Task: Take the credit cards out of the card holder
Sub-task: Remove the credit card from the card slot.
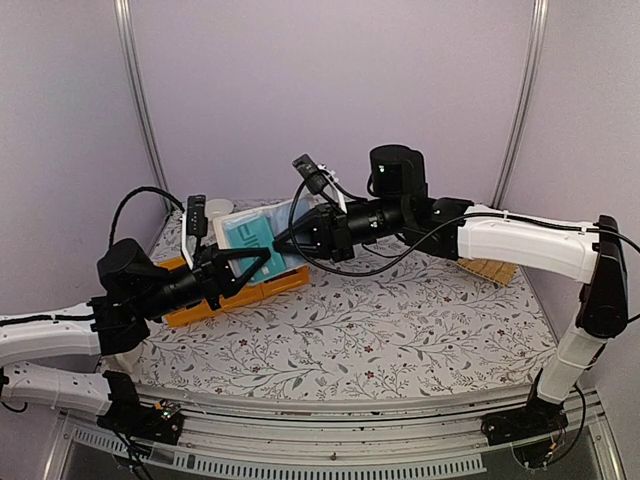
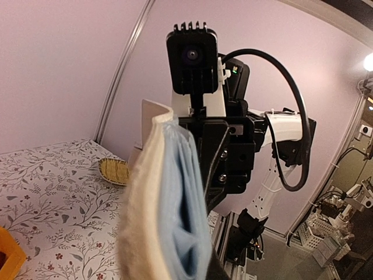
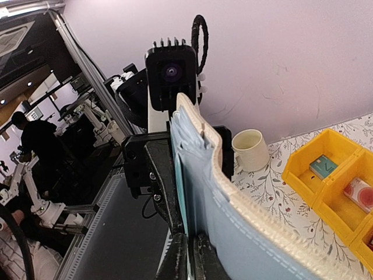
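Note:
The card holder [image 1: 283,222], with pale blue leaves and a whitish cover, is held up in the air between both arms at the back left. My left gripper [image 1: 262,258] is shut on its lower edge. In the left wrist view the card holder [image 2: 166,204] fills the foreground and hides my own fingers. My right gripper [image 1: 282,240] comes in from the right. In the right wrist view the right gripper [image 3: 190,252] is shut on the thin edge of a teal credit card [image 3: 182,204] that sits in the card holder [image 3: 245,221].
Yellow bins [image 1: 235,295] stand under the holder at the left. In the right wrist view the yellow bins [image 3: 326,186] hold a teal card [image 3: 323,166] and a red card [image 3: 361,193]. A cream cup [image 3: 250,150] and a woven basket [image 1: 490,270] stand on the floral table [image 1: 380,330].

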You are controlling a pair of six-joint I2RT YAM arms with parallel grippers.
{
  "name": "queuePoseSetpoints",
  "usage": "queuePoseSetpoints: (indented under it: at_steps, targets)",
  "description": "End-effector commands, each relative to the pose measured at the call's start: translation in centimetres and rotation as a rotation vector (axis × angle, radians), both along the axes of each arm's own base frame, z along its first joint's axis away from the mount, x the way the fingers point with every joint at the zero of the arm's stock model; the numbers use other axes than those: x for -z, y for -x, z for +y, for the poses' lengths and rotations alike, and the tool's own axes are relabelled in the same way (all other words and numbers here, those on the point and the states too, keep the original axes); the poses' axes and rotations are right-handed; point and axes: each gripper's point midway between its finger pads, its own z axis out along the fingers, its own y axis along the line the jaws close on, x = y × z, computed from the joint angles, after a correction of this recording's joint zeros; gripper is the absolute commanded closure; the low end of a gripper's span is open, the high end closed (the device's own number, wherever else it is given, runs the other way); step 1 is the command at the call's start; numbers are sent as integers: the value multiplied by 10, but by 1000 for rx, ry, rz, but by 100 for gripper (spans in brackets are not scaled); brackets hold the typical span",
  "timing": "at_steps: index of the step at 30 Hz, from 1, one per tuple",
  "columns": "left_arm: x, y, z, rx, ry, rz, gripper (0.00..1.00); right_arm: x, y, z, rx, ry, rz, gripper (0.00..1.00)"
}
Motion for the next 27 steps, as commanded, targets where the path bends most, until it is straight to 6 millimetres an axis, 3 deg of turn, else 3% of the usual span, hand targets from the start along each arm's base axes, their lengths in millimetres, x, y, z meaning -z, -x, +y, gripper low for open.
queuePoseSetpoints:
  at_steps: [1,7,12,27]
  targets:
    - [-4,34,-13,159,4,-58,100,21,26,8,-77,22,60,97]
    - [-2,31,-13,149,5,-24,100,15,23,1,-66,10,49,99]
    - [5,29,-16,165,28,39,85,20,1,-12,14,21,90,99]
    - [11,30,-17,192,77,87,81,18,-8,-29,61,23,112,99]
